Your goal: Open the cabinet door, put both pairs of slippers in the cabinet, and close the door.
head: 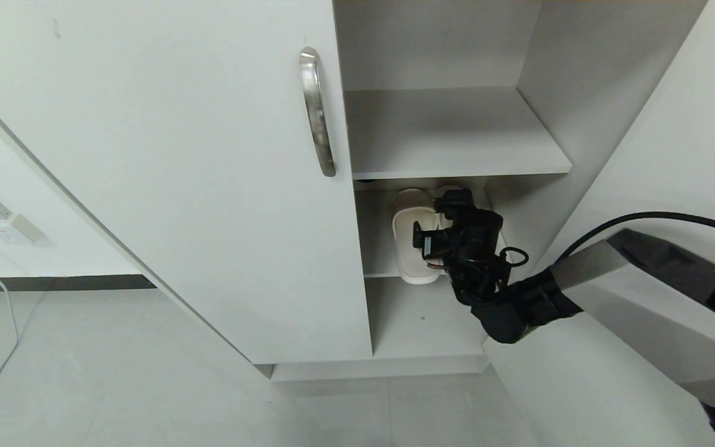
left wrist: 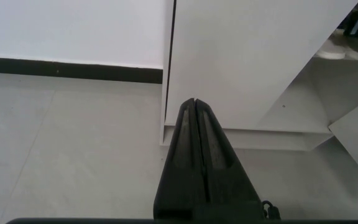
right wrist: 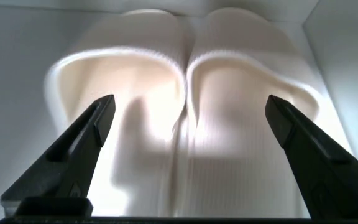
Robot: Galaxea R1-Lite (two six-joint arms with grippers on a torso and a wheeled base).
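Cabinet door (head: 674, 161) on the right stands swung open, nearest. Beyond it the right end effector (right wrist: 188, 118) sits at the lower shelf (head: 377, 248), spread wide and holding nothing. Just past its tips a white pair of slippers (head: 412, 248) lies on that shelf, side by side and touching. The right wrist view adds their ribbed uppers. The left wrist view adds the left end effector (left wrist: 194, 106), pressed shut over the floor (left wrist: 61, 143).

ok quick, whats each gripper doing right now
left gripper: shut, holding nothing
right gripper: open, facing the white slippers inside the cabinet, not clamped on them
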